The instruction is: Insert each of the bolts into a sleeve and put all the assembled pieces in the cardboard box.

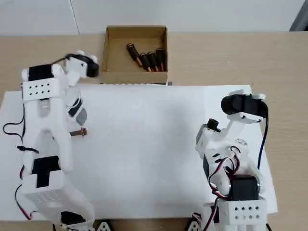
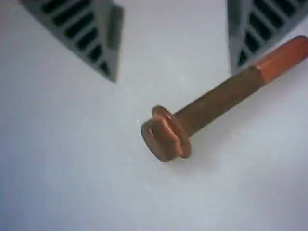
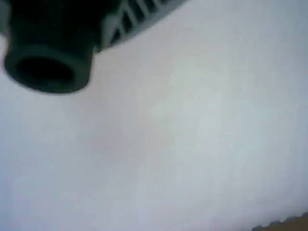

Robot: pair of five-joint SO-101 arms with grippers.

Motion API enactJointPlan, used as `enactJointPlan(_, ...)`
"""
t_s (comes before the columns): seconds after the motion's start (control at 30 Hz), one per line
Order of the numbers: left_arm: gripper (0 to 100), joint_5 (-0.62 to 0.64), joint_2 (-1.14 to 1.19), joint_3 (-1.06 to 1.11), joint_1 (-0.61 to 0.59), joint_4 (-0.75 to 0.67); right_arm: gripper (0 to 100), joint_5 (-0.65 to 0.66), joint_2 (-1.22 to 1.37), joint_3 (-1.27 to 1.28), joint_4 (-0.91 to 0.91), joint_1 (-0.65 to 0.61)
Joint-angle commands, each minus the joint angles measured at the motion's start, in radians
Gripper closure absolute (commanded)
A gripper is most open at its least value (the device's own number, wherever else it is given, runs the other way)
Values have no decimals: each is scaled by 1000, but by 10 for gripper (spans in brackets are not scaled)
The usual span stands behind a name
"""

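Your left gripper (image 2: 174,72) hangs over the white paper sheet (image 1: 144,154) with its jaws spread wide and nothing between them. Below it lies the copper-coloured bolt with a flanged hex head (image 2: 216,102), flat on the sheet. In the left wrist view the head sits below the tips of the two ribbed grey fingers (image 2: 96,33), while the brighter orange tip of the shank crosses the edge of one of them. In the high view, you can see the bolt resting near the left side of the sheet, just beside that arm's gripper.

Your right gripper (image 1: 211,127) hovers above the sheet's right side, well apart from the bolt. It pinches a black hollow cylindrical sleeve (image 3: 48,62), whose open end faces the right wrist camera, with one ribbed finger (image 3: 127,21) against it.

At the far edge of the sheet, on the light wooden table (image 1: 216,57), stands the open brown cardboard box (image 1: 134,77). Four dark assembled pieces with copper ends (image 1: 147,58) lie side by side inside it, toward its right half.
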Motion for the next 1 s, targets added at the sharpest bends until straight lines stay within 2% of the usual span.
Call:
enactJointPlan(0.0, 900, -187, -44, 31, -6, 18, 996, 11, -13, -6, -13, -2)
enactJointPlan(0.2, 896, -377, -26, 39, -41, 12, 996, 64, -12, -6, -19, -5)
enactJointPlan(0.43, 889, -485, -17, 39, -64, 12, 996, 89, -12, -6, -24, -7)
enactJointPlan(0.57, 837, -491, -15, 42, -64, -6, 996, 89, -12, -6, -22, -5)
enactJointPlan(0.97, 837, -491, 118, 38, -58, -91, 996, 89, -12, -6, -22, -2)
